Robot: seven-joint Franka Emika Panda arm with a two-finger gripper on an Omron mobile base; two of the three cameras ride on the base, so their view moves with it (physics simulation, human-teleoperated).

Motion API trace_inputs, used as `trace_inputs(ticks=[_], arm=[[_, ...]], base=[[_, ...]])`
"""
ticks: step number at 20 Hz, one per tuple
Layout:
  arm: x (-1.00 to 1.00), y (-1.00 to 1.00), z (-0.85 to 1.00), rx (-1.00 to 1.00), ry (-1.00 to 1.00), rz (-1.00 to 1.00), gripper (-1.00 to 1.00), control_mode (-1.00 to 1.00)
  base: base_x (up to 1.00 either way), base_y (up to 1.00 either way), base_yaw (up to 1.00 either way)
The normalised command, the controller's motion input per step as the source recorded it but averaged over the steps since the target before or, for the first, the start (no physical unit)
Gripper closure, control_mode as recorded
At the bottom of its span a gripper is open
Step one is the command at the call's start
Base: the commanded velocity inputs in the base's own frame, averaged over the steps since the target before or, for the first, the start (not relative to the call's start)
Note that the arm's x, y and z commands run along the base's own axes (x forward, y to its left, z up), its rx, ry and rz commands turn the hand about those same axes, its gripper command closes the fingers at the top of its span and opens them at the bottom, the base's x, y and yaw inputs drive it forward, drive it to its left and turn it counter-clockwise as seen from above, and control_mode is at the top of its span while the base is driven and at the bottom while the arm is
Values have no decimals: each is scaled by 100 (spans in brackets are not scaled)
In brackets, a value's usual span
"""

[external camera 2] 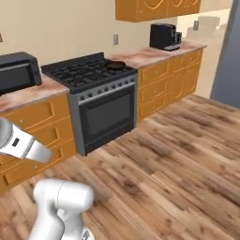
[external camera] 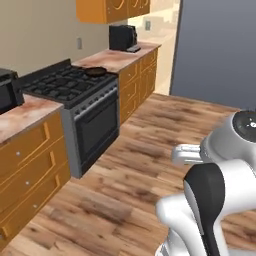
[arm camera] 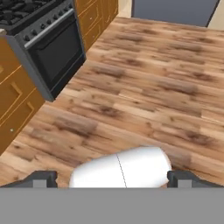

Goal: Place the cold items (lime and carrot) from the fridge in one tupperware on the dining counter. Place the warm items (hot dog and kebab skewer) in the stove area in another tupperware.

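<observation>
I am holding my claw (arm camera: 112,179) wide open and empty over the wooden floor (arm camera: 148,87), the stove (arm camera: 48,43) standing to the left.

Glossy white, rounded arm (external camera: 220,200) segments with black joint bands, a dark grey disc cap; small dark finger tips (arm camera: 41,178).

No text, label or brand can be read anywhere. The stove (external camera 2: 93,77) and coffee machine (external camera 2: 164,36) bear no legible markings
</observation>
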Motion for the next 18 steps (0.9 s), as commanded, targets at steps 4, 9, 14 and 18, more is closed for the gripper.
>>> trace_inputs(ticks=[4,9,14,18], arm=[[0,0,0,0,0,0,-100,100],[0,0,0,0,0,0,-100,100],[0,0,0,0,0,0,-100,100],[0,0,0,0,0,0,-100,100]], base=[[89,-13,52],[63,21,96],[87,-10,88],[99,-48,57]])
